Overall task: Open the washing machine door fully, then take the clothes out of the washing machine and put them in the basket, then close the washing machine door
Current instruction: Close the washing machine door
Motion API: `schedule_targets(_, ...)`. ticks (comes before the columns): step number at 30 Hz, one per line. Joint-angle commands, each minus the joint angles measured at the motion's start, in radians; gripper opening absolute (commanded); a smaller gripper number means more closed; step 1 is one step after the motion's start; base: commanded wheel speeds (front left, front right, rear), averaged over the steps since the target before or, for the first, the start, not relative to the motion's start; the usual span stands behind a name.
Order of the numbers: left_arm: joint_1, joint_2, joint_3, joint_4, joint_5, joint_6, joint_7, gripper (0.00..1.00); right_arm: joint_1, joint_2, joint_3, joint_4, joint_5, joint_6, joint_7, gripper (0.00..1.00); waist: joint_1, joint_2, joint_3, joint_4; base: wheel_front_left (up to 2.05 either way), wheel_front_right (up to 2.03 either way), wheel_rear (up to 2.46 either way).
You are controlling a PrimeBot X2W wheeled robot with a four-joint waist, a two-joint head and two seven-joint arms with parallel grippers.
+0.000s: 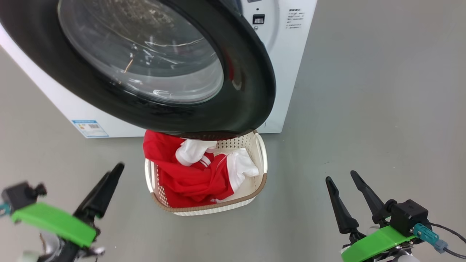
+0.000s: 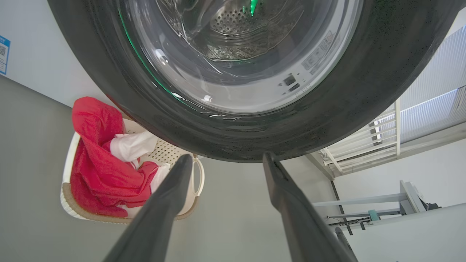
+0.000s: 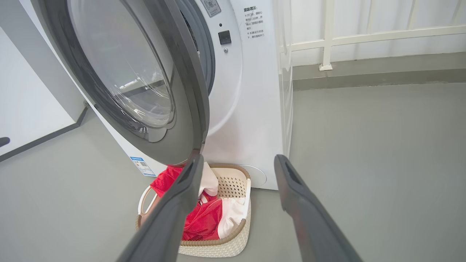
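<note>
The washing machine [image 1: 287, 72] is white, and its black-rimmed door [image 1: 247, 83] stands ajar, swung out over the back of the basket [image 1: 260, 182]. This cream basket sits on the floor in front of the machine and holds red and white clothes [image 1: 189, 182]; one red fold hangs over its left rim. My left gripper [image 1: 113, 171] hangs open to the left of the basket, holding nothing. In its wrist view the left gripper [image 2: 227, 157] points at the door's rim [image 2: 327, 109], with the clothes [image 2: 98, 174] to the left. My right gripper [image 1: 342, 178] is open and empty, to the right of the basket.
A blue label [image 1: 90, 128] marks the machine's lower left corner. Grey floor [image 1: 382, 109] spreads wide to the right of the machine. A white railing [image 3: 327, 36] stands behind it. A white wall [image 3: 22, 109] lies to the left, and a pale metal frame [image 2: 400, 203] stands further off.
</note>
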Motion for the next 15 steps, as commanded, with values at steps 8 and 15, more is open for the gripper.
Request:
schedule_targets(8,0.099,0.104,-0.058,0.076,0.045,-0.003,-0.26,1.0,0.033,-0.019,0.008,-0.019,0.01,0.01,-0.005,1.0,0.0,0.0,-0.033,-0.062,0.0,0.0,0.0)
schedule_targets(15,0.111,0.135,-0.127,0.136,0.138,-0.003,-0.447,1.0,0.043,-0.027,-0.01,-0.029,0.014,0.01,-0.005,1.0,0.0,0.0,-0.041,-0.085,0.0,0.0,0.0)
